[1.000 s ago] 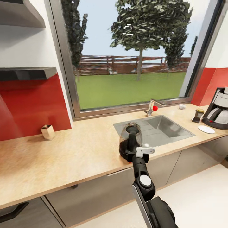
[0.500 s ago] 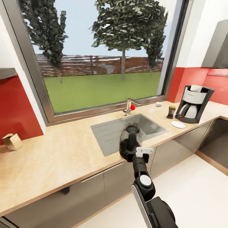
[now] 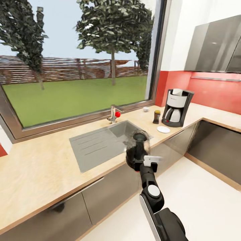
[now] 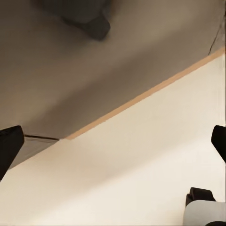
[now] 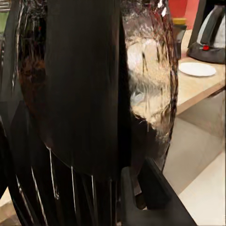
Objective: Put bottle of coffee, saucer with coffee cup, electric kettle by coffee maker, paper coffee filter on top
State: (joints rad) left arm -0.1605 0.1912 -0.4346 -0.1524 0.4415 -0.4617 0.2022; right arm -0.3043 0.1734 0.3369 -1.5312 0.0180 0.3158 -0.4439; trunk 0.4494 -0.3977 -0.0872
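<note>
With our right gripper (image 3: 138,160) clamped on what looks like the kettle (image 3: 137,149) near the sink (image 3: 100,145), left fingers (image 4: 9,146) apart, we risk clipping the counter edge (image 3: 174,135) approaching the far-right coffee maker (image 3: 177,107).

No readable text, coffee maker (image 3: 176,107) front mark too blurred, bottle (image 3: 156,116) label illegible

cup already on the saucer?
No: in the head view the saucer lies bare in front of the coffee maker, and the coffee cup sits apart by the window.
</note>
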